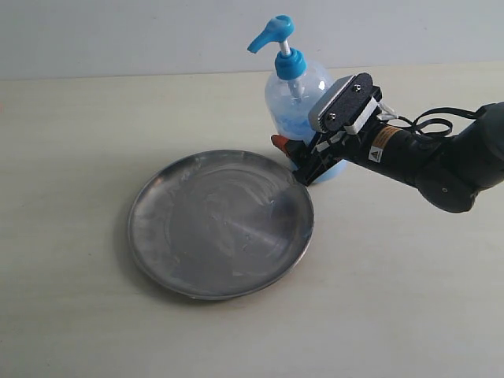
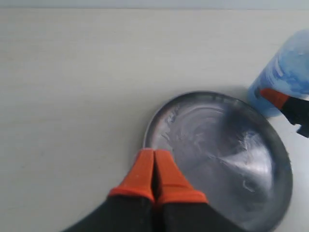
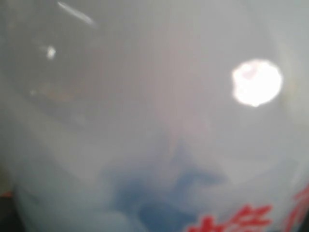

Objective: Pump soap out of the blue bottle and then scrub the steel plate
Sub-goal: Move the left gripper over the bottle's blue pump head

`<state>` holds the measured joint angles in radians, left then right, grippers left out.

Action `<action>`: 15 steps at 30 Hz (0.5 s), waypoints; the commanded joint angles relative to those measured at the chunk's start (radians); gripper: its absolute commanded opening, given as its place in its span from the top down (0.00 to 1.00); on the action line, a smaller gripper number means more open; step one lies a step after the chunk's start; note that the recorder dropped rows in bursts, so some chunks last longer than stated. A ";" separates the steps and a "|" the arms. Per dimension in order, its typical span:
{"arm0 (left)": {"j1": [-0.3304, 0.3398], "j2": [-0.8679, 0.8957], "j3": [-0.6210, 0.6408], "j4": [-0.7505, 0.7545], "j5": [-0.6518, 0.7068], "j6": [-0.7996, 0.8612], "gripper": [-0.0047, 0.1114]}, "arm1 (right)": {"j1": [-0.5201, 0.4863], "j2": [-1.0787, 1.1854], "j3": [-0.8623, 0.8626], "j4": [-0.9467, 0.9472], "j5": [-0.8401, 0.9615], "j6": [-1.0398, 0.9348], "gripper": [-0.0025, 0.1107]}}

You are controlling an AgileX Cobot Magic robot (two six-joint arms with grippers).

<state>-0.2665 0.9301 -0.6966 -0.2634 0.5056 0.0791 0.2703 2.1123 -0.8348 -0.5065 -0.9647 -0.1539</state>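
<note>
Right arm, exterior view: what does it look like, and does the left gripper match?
The right arm is black and rounded, with thin black cable loops at the wrist, a grey screwed mount on top and a yellowish warning label. The right gripper is black with orange fingertips. The left gripper matches: black fingers, orange tips.

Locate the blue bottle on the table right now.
In the exterior view the blue bottle is tilted, right of centre, just behind the far right rim of the steel plate, with the right gripper clasped around its lower body.
</note>
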 commanded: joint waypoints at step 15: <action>-0.007 0.169 -0.215 -0.323 0.142 0.265 0.96 | -0.002 -0.013 -0.010 -0.031 -0.044 -0.020 0.98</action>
<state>-0.2707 1.0745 -0.8813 -0.5658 0.6364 0.3327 0.2703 2.1123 -0.8348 -0.5215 -0.9685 -0.1654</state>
